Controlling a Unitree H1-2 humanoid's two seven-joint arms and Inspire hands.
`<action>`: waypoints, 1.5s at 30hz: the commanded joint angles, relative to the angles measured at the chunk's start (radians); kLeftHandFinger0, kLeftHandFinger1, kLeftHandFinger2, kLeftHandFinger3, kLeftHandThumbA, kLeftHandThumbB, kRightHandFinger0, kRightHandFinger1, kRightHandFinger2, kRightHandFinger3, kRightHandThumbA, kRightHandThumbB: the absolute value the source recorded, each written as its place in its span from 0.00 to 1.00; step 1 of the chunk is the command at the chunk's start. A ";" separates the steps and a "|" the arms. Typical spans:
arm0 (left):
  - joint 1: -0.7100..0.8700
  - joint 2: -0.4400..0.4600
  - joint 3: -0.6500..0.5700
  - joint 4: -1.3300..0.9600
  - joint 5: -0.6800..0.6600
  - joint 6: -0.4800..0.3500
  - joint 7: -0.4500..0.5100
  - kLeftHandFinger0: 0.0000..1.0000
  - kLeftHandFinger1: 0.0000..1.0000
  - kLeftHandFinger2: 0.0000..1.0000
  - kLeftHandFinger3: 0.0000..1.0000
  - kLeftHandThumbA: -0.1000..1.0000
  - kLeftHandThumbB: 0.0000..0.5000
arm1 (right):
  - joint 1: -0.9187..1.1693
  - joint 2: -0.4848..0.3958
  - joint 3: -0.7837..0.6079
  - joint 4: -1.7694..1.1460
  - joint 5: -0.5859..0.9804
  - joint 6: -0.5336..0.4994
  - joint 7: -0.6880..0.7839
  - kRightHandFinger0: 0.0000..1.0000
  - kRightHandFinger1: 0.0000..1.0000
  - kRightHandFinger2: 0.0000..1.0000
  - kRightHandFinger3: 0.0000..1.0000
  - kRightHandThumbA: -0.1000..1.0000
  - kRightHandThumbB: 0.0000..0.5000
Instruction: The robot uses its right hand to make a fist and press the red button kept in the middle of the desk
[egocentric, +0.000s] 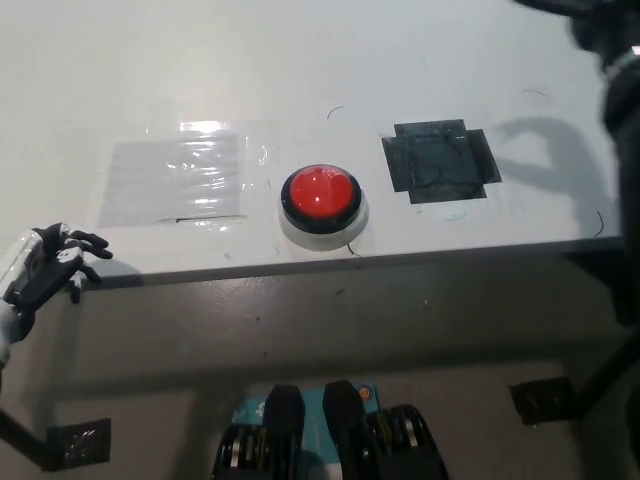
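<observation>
- The step in hand appears to be the approach: the right robot hand (607, 40) is up at the top right corner of the head view, well apart from the red button (321, 193), and nothing is touching the button.
- The red button sits on a black ring and pale base near the front edge of the white counter (300, 60), roughly in its middle. It lies between a clear plastic patch (175, 178) on the robot's left and a dark taped square (440, 162) on its right.
- The right robot hand shows only as a dark, blurred shape cut by the frame edge, with the black arm running down the right border. I cannot tell whether it is already balled into a fist or spread. It holds nothing that can be seen, and it casts a shadow on the counter just beyond the dark taped square.
- The left robot hand (45, 265) rests at the lower left, at the front edge of the counter, fingers (90, 243) loosely curled and apart, gripping nothing.
- By my reading, the next move calls for the right robot hand to close into a fist if it is not one yet, travel across over the dark taped square, line up above the button's dome, then come straight down on its centre.
- An off-centre press might glance off the rounded dome.
</observation>
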 joint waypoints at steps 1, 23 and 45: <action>-0.035 0.015 0.000 -0.008 0.002 -0.012 -0.009 0.19 0.32 0.44 0.58 0.53 0.00 | -0.100 0.068 0.029 0.033 -0.024 -0.079 -0.004 0.00 0.00 0.00 0.00 1.00 0.82; -0.046 0.009 -0.002 -0.006 0.002 -0.013 0.000 0.16 0.31 0.46 0.58 0.52 0.00 | -0.053 0.280 0.081 0.097 -0.045 -0.047 -0.001 0.00 0.00 0.33 0.39 1.00 0.75; -0.088 0.022 -0.007 0.006 0.003 -0.016 -0.010 0.16 0.31 0.43 0.56 0.52 0.00 | 0.083 0.335 0.050 0.315 -0.020 -0.232 0.039 0.00 0.00 0.30 0.33 1.00 0.51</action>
